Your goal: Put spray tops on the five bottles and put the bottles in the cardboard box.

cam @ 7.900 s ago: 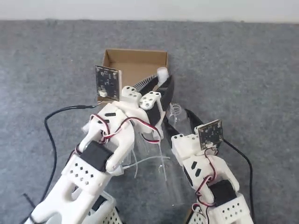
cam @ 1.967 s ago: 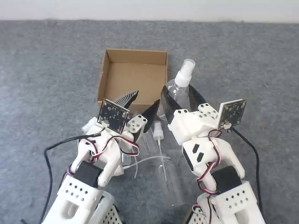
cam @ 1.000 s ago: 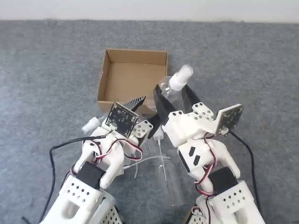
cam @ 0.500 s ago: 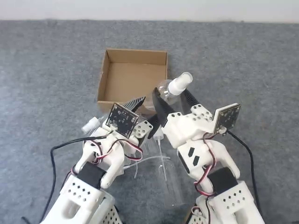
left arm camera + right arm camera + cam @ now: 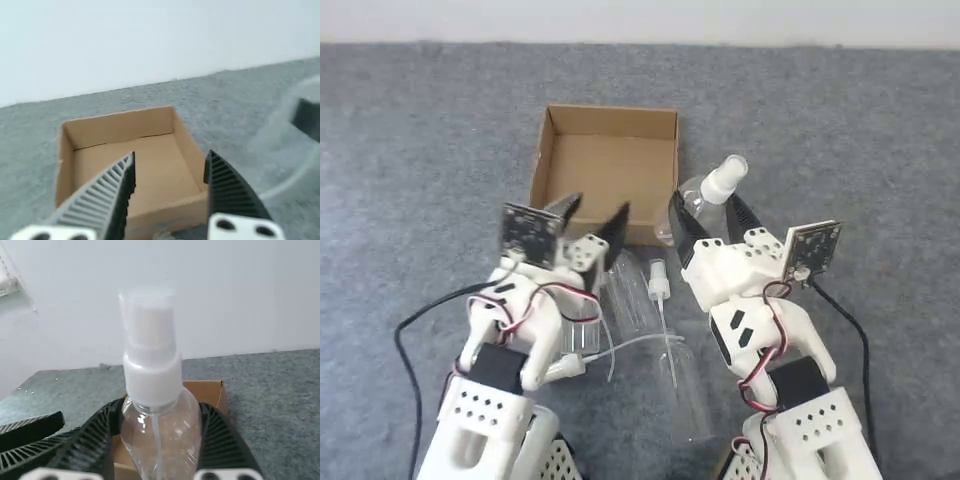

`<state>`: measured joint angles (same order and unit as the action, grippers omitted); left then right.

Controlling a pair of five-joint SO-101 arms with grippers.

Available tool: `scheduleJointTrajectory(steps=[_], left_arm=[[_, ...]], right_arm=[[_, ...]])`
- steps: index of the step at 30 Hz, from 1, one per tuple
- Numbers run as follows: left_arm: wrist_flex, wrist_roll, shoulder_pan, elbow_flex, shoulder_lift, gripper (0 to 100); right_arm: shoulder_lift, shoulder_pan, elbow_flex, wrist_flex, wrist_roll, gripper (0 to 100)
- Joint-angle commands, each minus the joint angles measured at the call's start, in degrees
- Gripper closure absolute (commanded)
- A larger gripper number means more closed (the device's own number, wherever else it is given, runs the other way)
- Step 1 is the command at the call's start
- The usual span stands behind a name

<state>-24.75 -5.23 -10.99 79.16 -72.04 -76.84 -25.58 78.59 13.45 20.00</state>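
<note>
One box (image 5: 605,170) and perhaps three clear bottles (image 5: 696,195).

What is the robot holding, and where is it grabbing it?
The right gripper holds a clear spray bottle by its round body, below the white spray top. The left gripper is open, holding nothing.

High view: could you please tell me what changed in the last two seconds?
The left claw, open, swung left along the near wall of the cardboard box. The right claw, gripping the capped bottle, moved it toward the box, then back. The box and loose spray top stayed put.
</note>
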Motion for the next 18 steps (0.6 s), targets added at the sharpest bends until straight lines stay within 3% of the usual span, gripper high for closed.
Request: scheduleJointTrajectory(steps=[1,6,10,15,18], left_arm=[[-0.3,-3.6,6.6,-3.6,-1.6,79],[-2.5,-5.7,16.1,-3.7,-1.7,80],[-2.5,-7.8,22.0,-3.5,-1.7,88],[-2.5,-8.5,24.2,-3.4,-1.7,99],[-6.0,-8.4,24.2,-4.0,-1.7,99]], right_arm=[[-1.0,0.9,-0.4,0.4,0.1,95.1],[-1.0,0.8,0.3,0.4,0.1,95.1],[-1.1,0.8,0.8,0.4,0.1,95.1],[-1.0,0.8,0.9,0.7,0.1,95.1],[-1.0,0.8,0.9,0.7,0.1,95.1]])
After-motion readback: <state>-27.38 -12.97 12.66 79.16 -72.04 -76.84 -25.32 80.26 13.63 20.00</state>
